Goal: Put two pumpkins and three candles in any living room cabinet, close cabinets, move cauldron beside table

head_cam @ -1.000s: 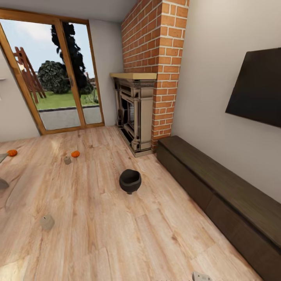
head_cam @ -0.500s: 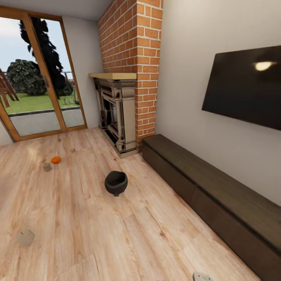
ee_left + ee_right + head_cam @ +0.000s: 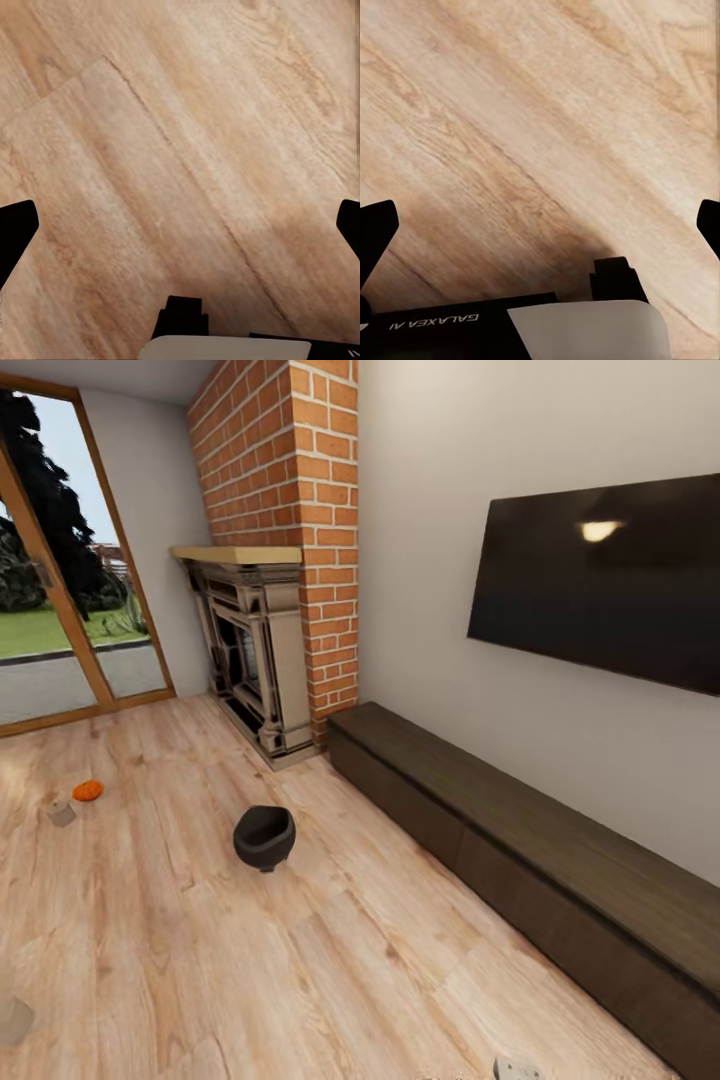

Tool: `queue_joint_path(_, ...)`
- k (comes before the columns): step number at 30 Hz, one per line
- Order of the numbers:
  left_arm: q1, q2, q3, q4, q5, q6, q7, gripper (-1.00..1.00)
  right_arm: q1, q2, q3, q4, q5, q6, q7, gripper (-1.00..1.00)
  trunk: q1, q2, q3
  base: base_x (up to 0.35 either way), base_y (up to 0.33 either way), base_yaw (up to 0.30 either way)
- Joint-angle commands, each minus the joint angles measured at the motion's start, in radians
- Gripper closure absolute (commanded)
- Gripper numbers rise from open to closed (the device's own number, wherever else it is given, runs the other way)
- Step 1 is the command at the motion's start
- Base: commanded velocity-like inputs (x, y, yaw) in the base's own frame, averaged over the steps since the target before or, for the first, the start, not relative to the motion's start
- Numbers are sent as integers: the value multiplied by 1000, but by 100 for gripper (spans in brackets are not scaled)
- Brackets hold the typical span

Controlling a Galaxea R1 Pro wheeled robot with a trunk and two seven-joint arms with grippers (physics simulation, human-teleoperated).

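i get bright, even daylight from the glass door point(image 3: 60, 610) at far left, washing out the floor point(image 3: 300, 960) nearest it. a lamp glare spots the dark tv point(image 3: 600, 585). the cauldron point(image 3: 264, 836) casts only a faint shadow. edges stretch wide-angle; both wrist views look soft and slightly blurred.

One orange pumpkin point(image 3: 87, 790) sits at the left edge of the head view, with one candle point(image 3: 61, 812) just beside it and a second candle point(image 3: 14, 1020) cut off in the lower left corner, making two candles in all. There is one black cauldron point(image 3: 265, 837) left of centre on the one wood floor point(image 3: 330, 970), one long dark cabinet point(image 3: 520, 860) running to the lower right, one brick chimney point(image 3: 290, 490) with one fireplace point(image 3: 245, 650) at upper centre, one television point(image 3: 600, 580) at right and one glass door point(image 3: 60, 580) at upper left. Each wrist view shows one gripper, two in total: the left gripper point(image 3: 180, 225) and the right gripper point(image 3: 540, 225), both with fingers spread wide.
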Motion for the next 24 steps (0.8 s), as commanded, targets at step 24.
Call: queue_joint_path(24,0,0,1,0,0,-3,2,-100,0,1,-8,-2,-4,3,1,-100,0,0,-1,0,49,-284)
